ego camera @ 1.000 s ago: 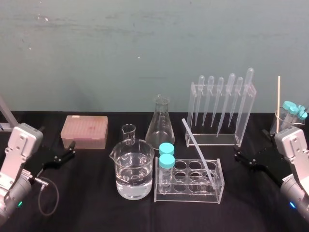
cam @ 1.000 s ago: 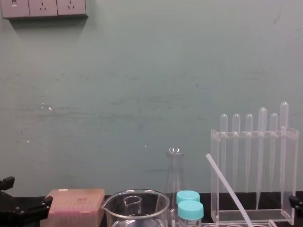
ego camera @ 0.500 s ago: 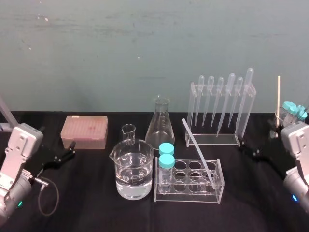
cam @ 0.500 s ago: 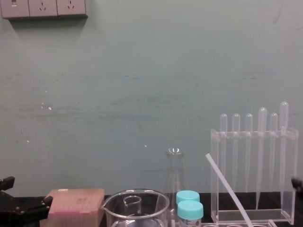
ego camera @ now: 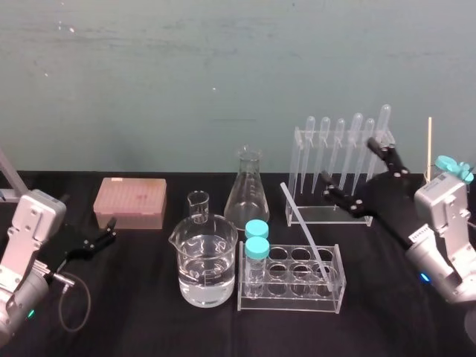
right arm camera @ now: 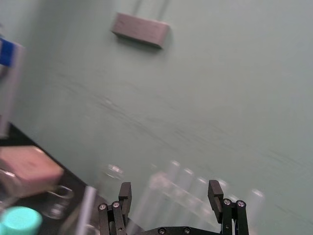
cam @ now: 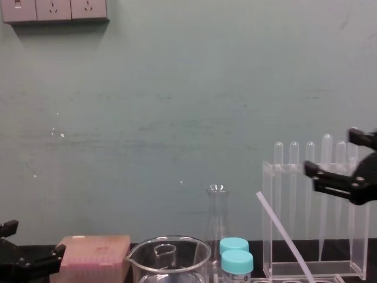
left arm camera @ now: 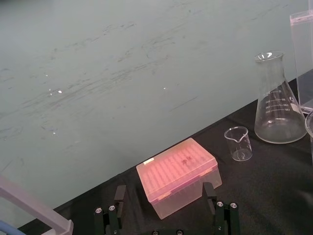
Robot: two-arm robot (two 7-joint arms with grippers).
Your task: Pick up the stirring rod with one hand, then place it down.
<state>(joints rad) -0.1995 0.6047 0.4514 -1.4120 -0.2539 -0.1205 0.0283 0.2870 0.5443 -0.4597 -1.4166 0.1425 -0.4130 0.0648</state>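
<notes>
The stirring rod [ego camera: 305, 230] is a thin translucent-white stick leaning in the clear tube rack [ego camera: 291, 297], its lower end in a right-hand hole and its top tilted up to the left; the chest view shows the stirring rod [cam: 283, 233] slanting too. My right gripper [ego camera: 348, 160] hangs open in the air before the pipette rack, above and right of the rod's top, touching nothing. In the chest view the right gripper [cam: 330, 152] is level with the pipette bulbs. Its own wrist view shows the right gripper [right arm camera: 169, 193] empty. My left gripper [ego camera: 104, 232] rests open at the left by the pink box.
A pipette rack [ego camera: 338, 212] stands behind the tube rack. A water-filled beaker [ego camera: 207, 260], a small beaker [ego camera: 198, 207] and a conical flask [ego camera: 248, 193] crowd the middle. Two teal-capped tubes [ego camera: 256, 238] sit in the tube rack. A pink tip box [ego camera: 130, 202] lies at left.
My right arm has lifted off the table's right edge and swung up and to the left, in front of the pipette rack, its gripper still open. The left arm has not moved.
</notes>
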